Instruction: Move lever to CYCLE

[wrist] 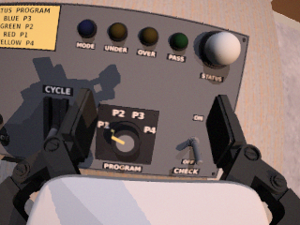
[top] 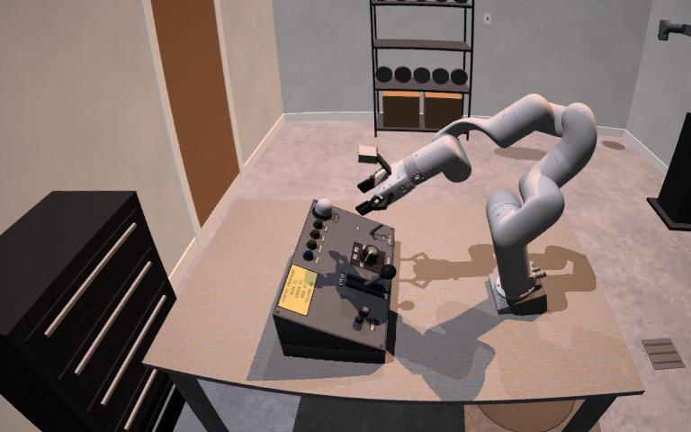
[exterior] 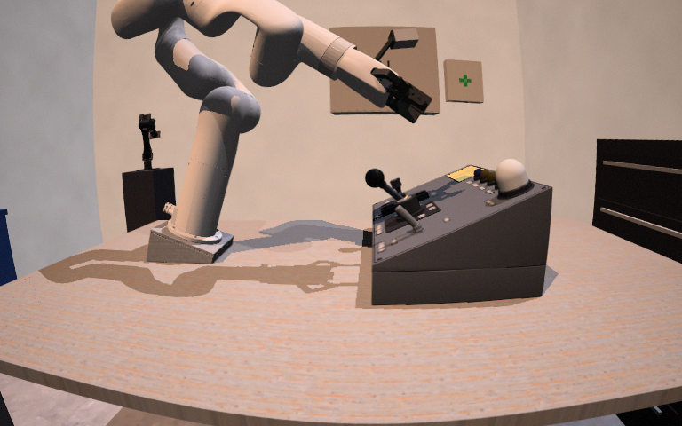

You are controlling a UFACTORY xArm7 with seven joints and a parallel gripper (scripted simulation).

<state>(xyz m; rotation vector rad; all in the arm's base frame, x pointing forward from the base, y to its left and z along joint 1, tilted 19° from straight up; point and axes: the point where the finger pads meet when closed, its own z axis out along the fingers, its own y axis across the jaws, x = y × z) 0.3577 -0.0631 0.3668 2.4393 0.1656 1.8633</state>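
Note:
The dark sloped console (top: 336,284) stands on the wooden table. Its lever with a black ball knob (top: 388,271) rises from a slot beside the CYCLE label (top: 340,277); it also shows in the exterior view (exterior: 374,177), leaning away from the panel's high end. My gripper (top: 363,197) (exterior: 415,103) is open and empty, in the air above the console's far end. In the wrist view my gripper (wrist: 153,105) frames the PROGRAM rotary selector (wrist: 126,142). The CYCLE label (wrist: 58,90) sits left of it; the left finger hides part of the lever slot.
On the panel are a CHECK toggle (wrist: 190,150), a row of coloured buttons (wrist: 131,33), a white STATUS dome (wrist: 221,48), a yellow legend plate (top: 298,289) and a small switch (top: 363,313). A black drawer cabinet (top: 76,284) stands left of the table. My arm's base (top: 516,295) is to the right.

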